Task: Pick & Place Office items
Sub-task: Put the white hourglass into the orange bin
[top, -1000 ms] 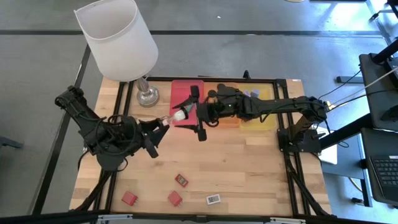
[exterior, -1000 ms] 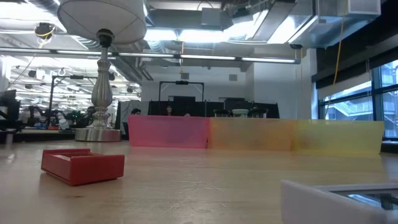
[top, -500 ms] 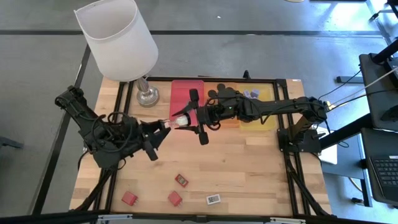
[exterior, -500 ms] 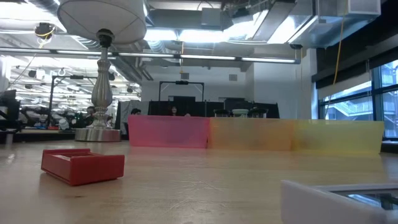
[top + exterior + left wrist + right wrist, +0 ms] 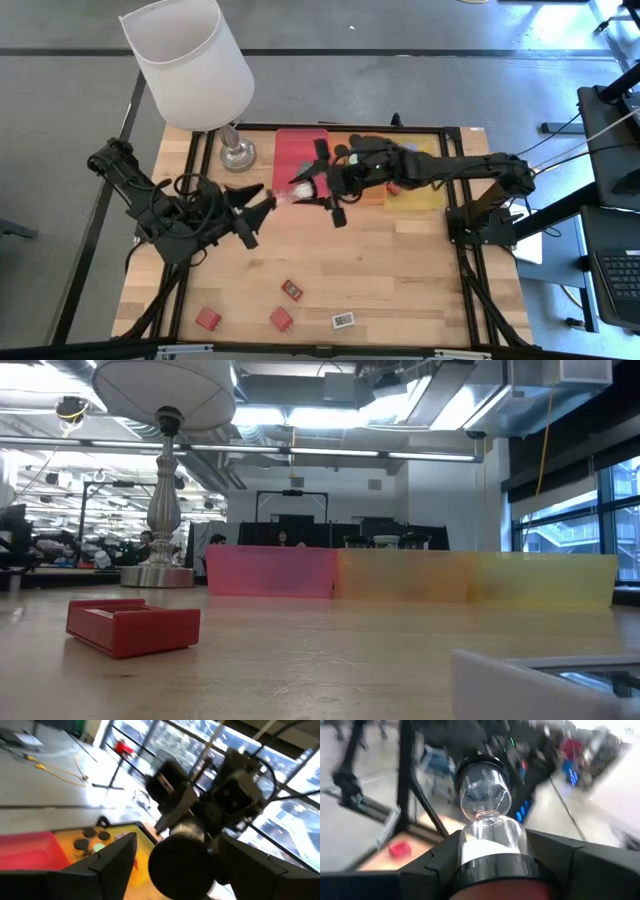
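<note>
- My right gripper [image 5: 312, 186] is clamped on the hourglass [image 5: 297, 188]. The glass bulbs and white sand stand out between my fingers in the right wrist view, above the red tray's [image 5: 300, 142] front edge.
- My left gripper [image 5: 263, 204] faces it with jaws spread wide. Its fingers [image 5: 112, 857] flank the hourglass's black end cap, and I cannot tell whether they touch it.
- Both arms meet above the table [image 5: 400, 270] near its middle, toward the back edge.
- The orange tray [image 5: 372, 197] and yellow tray [image 5: 425, 195] sit beside the red one along the back edge. Dark round cylinders [image 5: 356, 142] lie in the orange one.
- Three red blocks [image 5: 292, 289] and a white block [image 5: 343, 320] lie near the front edge.
- The white-shaded lamp [image 5: 190, 60] stands at the back-left corner.
</note>
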Robot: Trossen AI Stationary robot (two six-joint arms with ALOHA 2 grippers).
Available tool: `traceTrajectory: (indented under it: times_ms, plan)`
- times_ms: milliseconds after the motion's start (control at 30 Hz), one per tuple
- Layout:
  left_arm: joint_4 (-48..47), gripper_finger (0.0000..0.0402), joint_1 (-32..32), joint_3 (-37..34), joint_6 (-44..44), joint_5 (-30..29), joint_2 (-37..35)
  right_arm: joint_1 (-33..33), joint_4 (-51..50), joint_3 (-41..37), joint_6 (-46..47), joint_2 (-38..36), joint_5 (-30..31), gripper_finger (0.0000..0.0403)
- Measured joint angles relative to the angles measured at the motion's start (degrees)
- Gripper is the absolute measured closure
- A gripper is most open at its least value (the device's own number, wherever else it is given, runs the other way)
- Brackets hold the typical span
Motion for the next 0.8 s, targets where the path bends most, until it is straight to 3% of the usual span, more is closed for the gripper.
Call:
traceTrajectory:
  times_ms: [200, 367, 567, 700, 800]
  plan:
    - [-0.01, 0.0107, 3.11, 0.0, 2.92, -4.19, -0.76, -4.22, -24.93, 0.04, -0.02, -5.63, 4.87, 0.0209]
    - [-0.02, 0.0109, 6.15, 0.0, 2.93, -4.83, -0.8, -9.24, -43.17, -0.5, 0.45, -5.49, 7.22, 0.0209]
    - [-0.16, 0.0116, 9.13, 0.0, 0.39, -1.74, -0.51, -14.63, -45.61, -9.54, 2.26, -2.47, 8.65, 0.0209]
    - [-0.08, 0.0119, 10.67, 0.0, -0.22, -0.36, -0.3, -16.45, -48.46, -13.46, 4.4, -0.4, 18.97, 0.0209]
    - [-0.08, 0.0121, 11.72, 0.0, -0.24, -0.35, -0.19, -17.32, -49.31, -13.84, 4.39, 0.79, 22.97, 0.0209]
